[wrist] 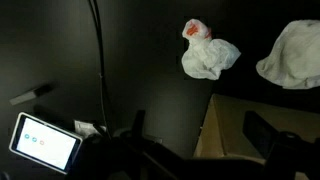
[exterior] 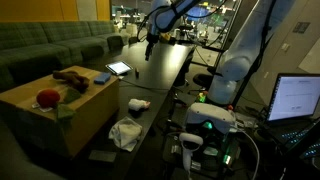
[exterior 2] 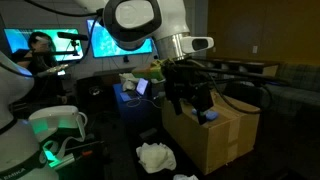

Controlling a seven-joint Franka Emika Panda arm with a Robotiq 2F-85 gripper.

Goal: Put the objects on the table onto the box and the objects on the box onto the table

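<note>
Item 1. Claw point(wrist: 200, 136): in the wrist view we see its two dark fingers point(wrist: 262, 132) set wide apart at the bottom edge, with nothing between them. In both exterior views it hangs in the air from the arm point(exterior 2: 140, 22), touching nothing.

Item 2. Box point(wrist: 222, 140): cardboard. We see one pale corner of it just under the claw in the wrist view. In an exterior view its top carries a red item point(exterior: 47, 97), a brown item point(exterior: 72, 77) and, near the edge closest to the claw, a blue item point(exterior 2: 210, 117). We cannot tell what these three are.

Item 3. Worktop point(wrist: 150, 40): black, and it runs alongside the box.

Item 4. Spotted cloth point(wrist: 208, 55): white and crumpled, with an orange-red patch at its top. It lies on the worktop beyond the claw.

Item 5. Plain cloth point(wrist: 292, 55): white. It lies beside the spotted cloth and apart from it, cut off by the frame edge.

Item 6. Tablet point(wrist: 45, 143): its screen is lit. It lies flat on the worktop, well apart from both cloths.

Item 7. Marker point(wrist: 30, 95): it stands upright on the worktop near the tablet, not touching it.

Item 8. Cable point(wrist: 100, 60): dark, and it runs across the worktop between the tablet and the cloths.

Item 9. Laptop point(exterior: 297, 97): open and lit, beside the arm's base.
</note>
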